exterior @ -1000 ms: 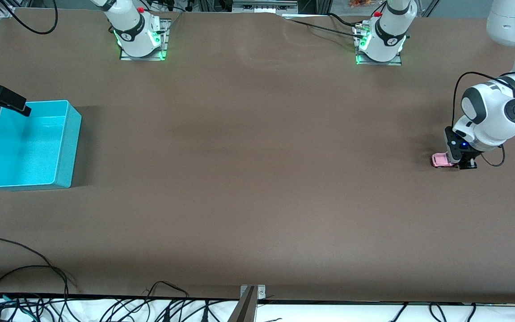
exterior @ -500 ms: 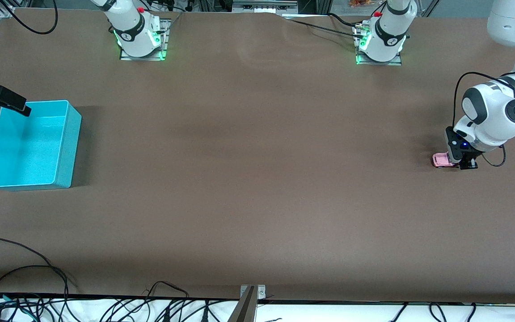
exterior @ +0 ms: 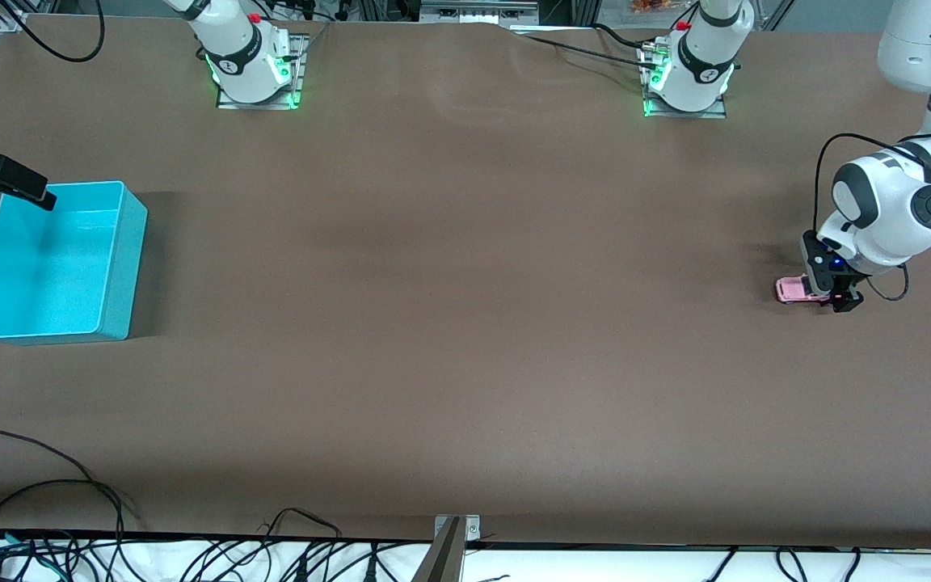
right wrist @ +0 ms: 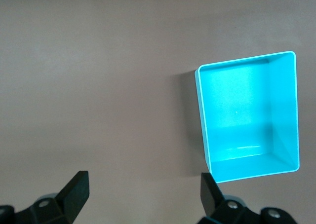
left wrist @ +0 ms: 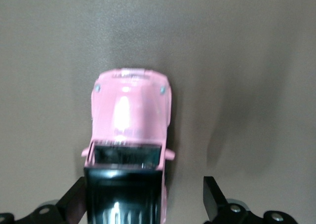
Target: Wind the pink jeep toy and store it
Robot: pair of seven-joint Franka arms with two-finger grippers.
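At the middle right of the front view, the small boxy pink jeep toy (exterior: 793, 289) with its black roof is sitting on the brown surface (exterior: 465, 323), the left gripper (exterior: 831, 297) low over its rear. The left wrist view is showing the jaws standing apart, one finger (left wrist: 74, 202) touching the roof, the other clear. The right gripper (exterior: 25, 194) is waiting, jaws apart, at the upper left edge above the open rectangular turquoise plastic bin (exterior: 130, 242).
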